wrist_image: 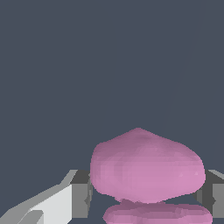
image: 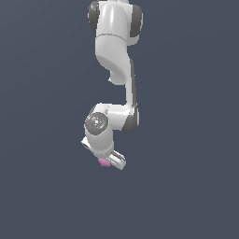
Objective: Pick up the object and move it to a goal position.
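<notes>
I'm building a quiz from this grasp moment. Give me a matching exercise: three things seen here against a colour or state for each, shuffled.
Things:
1. object
2. pincer
3. arm

Descriptions:
A. white with dark joints, reaching down from the top of the exterior view
B. pink and lumpy
C. a grey pad on either side of the blob

Pairs: 1-B, 2-C, 3-A

No text, label, brand, number or sign can be read in either view
</notes>
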### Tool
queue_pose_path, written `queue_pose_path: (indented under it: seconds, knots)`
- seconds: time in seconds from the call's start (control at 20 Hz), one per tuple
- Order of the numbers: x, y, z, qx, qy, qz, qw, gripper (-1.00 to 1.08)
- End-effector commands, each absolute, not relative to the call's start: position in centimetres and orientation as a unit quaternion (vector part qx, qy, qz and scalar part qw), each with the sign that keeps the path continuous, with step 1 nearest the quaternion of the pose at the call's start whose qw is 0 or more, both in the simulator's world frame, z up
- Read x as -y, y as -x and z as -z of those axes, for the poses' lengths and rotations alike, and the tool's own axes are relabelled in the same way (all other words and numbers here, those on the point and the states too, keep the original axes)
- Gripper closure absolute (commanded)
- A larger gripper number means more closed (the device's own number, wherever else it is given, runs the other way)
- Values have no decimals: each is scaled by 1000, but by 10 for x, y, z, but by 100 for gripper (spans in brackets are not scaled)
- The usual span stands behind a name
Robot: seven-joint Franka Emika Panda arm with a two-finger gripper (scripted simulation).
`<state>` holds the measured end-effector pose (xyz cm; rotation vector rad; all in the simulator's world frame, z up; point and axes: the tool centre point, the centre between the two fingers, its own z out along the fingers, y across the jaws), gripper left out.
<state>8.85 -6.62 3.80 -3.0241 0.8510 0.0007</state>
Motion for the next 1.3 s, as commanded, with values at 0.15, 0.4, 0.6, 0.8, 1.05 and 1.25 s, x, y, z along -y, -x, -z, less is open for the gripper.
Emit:
queue_pose_path:
  seconds: [0.15, 0.4, 0.6, 0.8, 1.05, 1.25]
  knots:
    - [66, -89, -38, -271, 963, 0, 0, 108]
    - [66, -89, -38, -271, 963, 0, 0, 108]
    - [63, -90, -44, -271, 963, 0, 0, 108]
    - [55, -94, -62, -271, 963, 0, 0, 108]
    - [37, -103, -98, -271, 963, 0, 0, 108]
    - [22, -112, -129, -271, 963, 0, 0, 108]
